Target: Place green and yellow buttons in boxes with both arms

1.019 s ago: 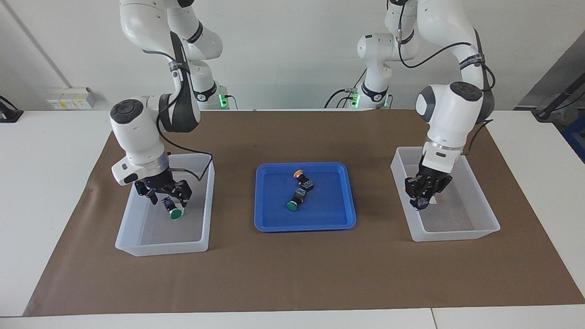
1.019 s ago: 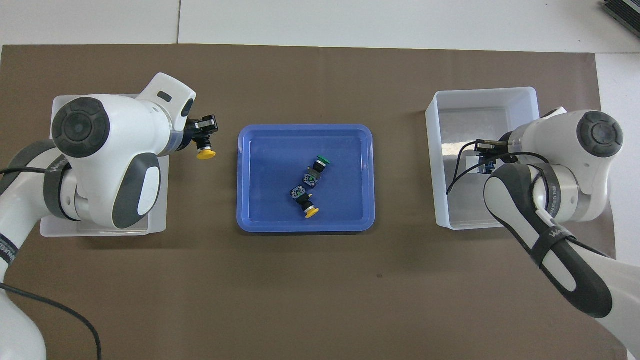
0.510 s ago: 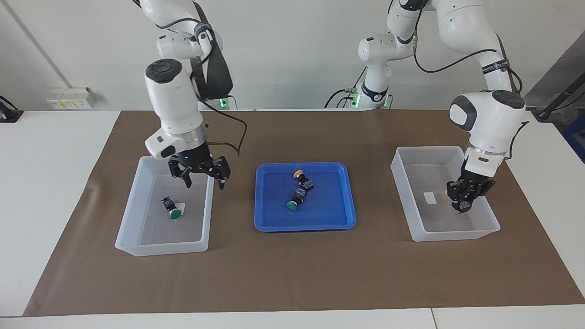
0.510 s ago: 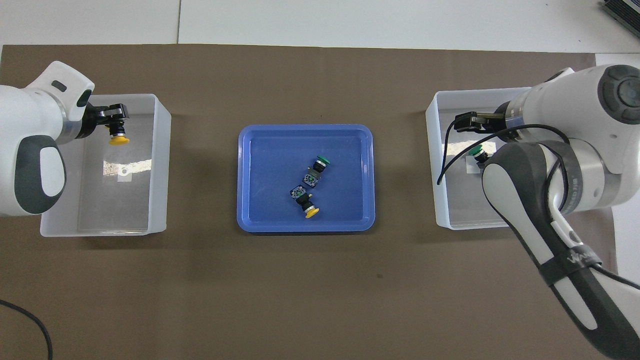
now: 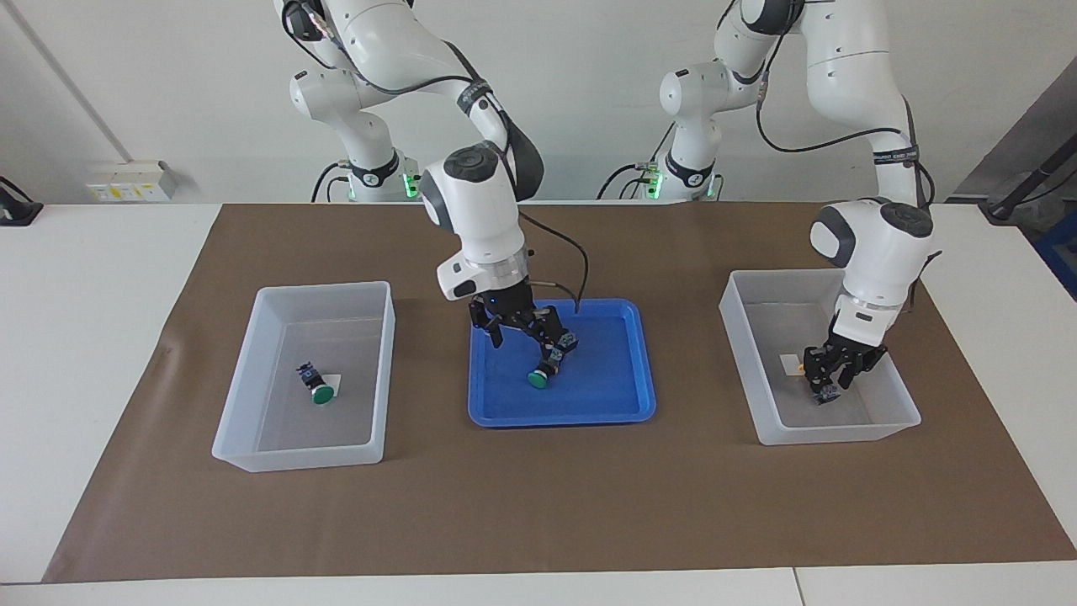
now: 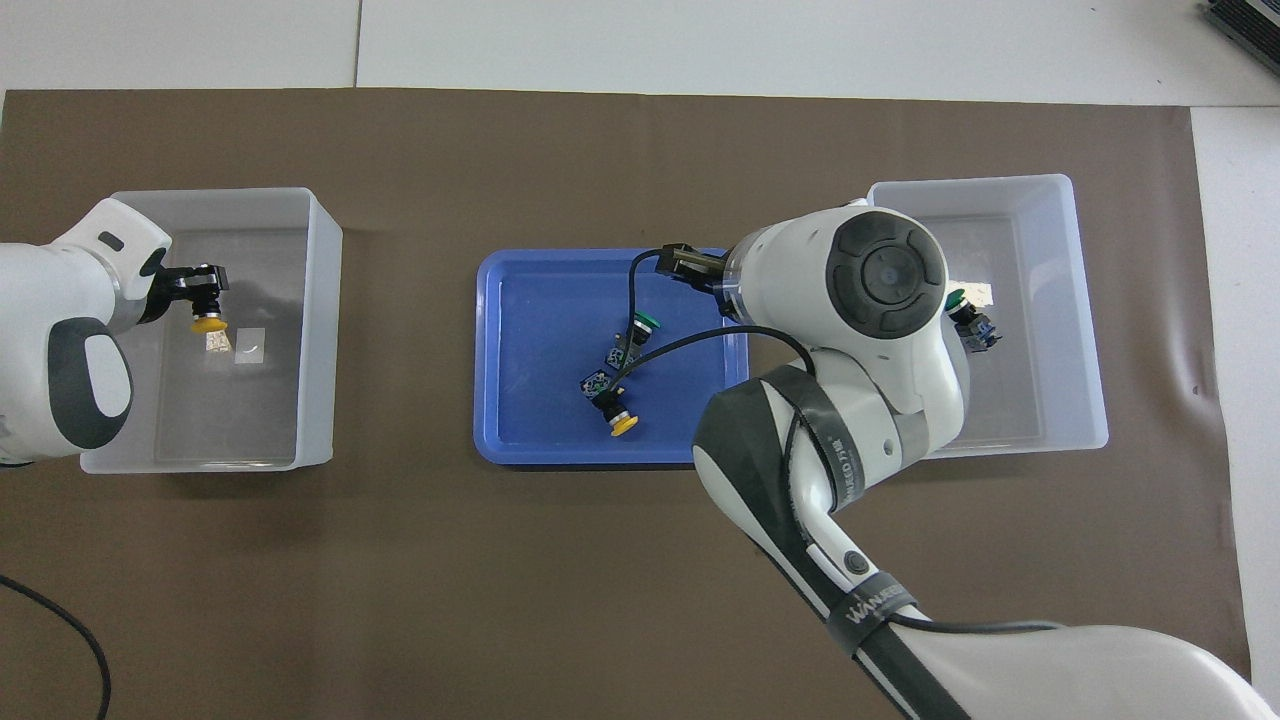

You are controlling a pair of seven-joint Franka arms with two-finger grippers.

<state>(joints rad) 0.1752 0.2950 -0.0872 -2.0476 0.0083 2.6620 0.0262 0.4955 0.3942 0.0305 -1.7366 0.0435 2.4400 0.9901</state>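
A brown mat (image 5: 538, 505) is spread on the white counter (image 5: 84, 337), and a shallow blue tray (image 5: 639, 353) lies at its middle between two translucent white boxes. The right gripper (image 5: 523, 337) is high above the tray with its fingers (image 5: 496, 335) spread open and nothing held between them. It is moving high over the two buttons lying end to end there. Of these, the green-capped button in the tray (image 5: 540, 374) lies farther from the robots and the yellow-capped button in the tray (image 6: 622, 424) nearer to them. The latter's cap is hidden by the gripper in the facing view. In the box at the right arm's end (image 5: 324, 289) a green-capped button (image 5: 317, 389) lies on its side, touching a small white sticker (image 5: 334, 381) on the floor. The left gripper (image 5: 829, 385) is sunk low inside the box at the left arm's end (image 5: 740, 353), beside that box's own sticker (image 5: 791, 364). A yellow-capped button (image 6: 207, 323) is seen directly at its tip, but whether its fingers grip that button or have let go cannot be told. No writing can be made out on either sticker. White lettering is printed on a black strap (image 6: 868, 608) around the right arm, but it cannot be read with certainty.
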